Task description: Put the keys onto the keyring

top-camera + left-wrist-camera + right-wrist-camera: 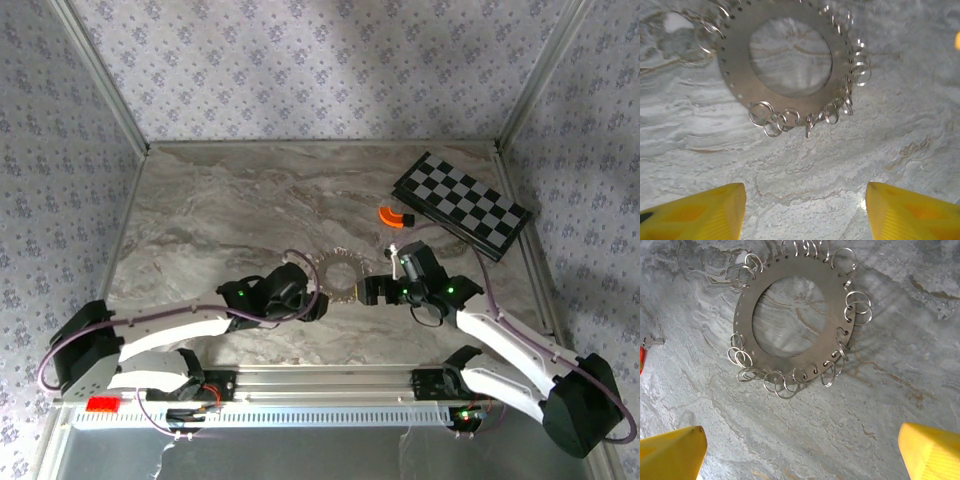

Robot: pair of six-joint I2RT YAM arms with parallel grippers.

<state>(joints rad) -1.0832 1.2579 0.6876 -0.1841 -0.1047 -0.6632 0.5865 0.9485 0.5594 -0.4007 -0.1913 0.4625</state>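
Note:
The keyring [338, 272] is a flat silvery ring lying on the marble table, its rim punched with holes and hung with many small wire loops. It lies ahead of my left gripper [805, 200] as the keyring [790, 97], clear of the yellow fingers [700, 212], which stand apart over bare table. My right gripper [802, 440] is open too, and the keyring [795, 325] lies beyond its fingertips. A key [650, 341] with a red head shows at the left edge of the right wrist view. From above, the left gripper [316, 294] and right gripper [372, 290] flank the ring.
A black-and-white chequered board [460, 205] lies at the back right, with an orange curved piece [395, 216] beside it. Metal frame posts and patterned walls border the table [220, 210]. Open marble stretches to the left and back.

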